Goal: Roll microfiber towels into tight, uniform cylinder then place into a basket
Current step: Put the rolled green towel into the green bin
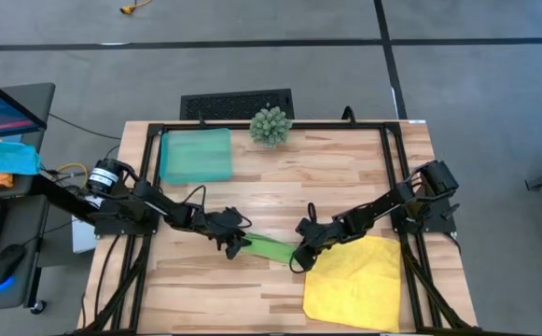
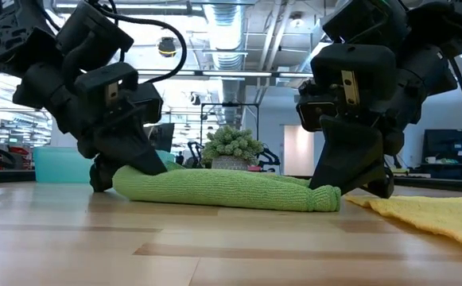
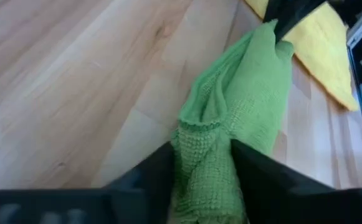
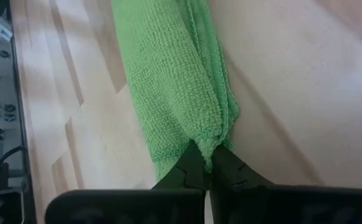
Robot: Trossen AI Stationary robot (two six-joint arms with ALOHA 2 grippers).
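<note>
The green towel point(image 1: 268, 248) is rolled into a long bundle and lies on the table between my two grippers; it also shows in the low view point(image 2: 227, 191). My left gripper point(image 1: 234, 245) is shut on its left end. My right gripper point(image 1: 298, 259) is shut on its right end. The yellow towel point(image 1: 354, 280) lies flat at the near right. The teal basket point(image 1: 196, 155) stands at the far left. My left gripper pinches the roll's left end point(image 3: 204, 163) between its two fingers, which slant down from the table's left and lie along the roll. The roll rests on the table. My right gripper pinches the roll's right end point(image 4: 200, 138) between its fingertips, several layers bunched. The fingers slant down from the table's right, along the roll. That end rests on the table.
A spiky green ball plant point(image 1: 270, 125) stands at the far edge, right of the basket. A black frame point(image 1: 394, 140) runs round the table's edge. Bare wood point(image 1: 205, 299) lies near the front edge, left of the yellow towel.
</note>
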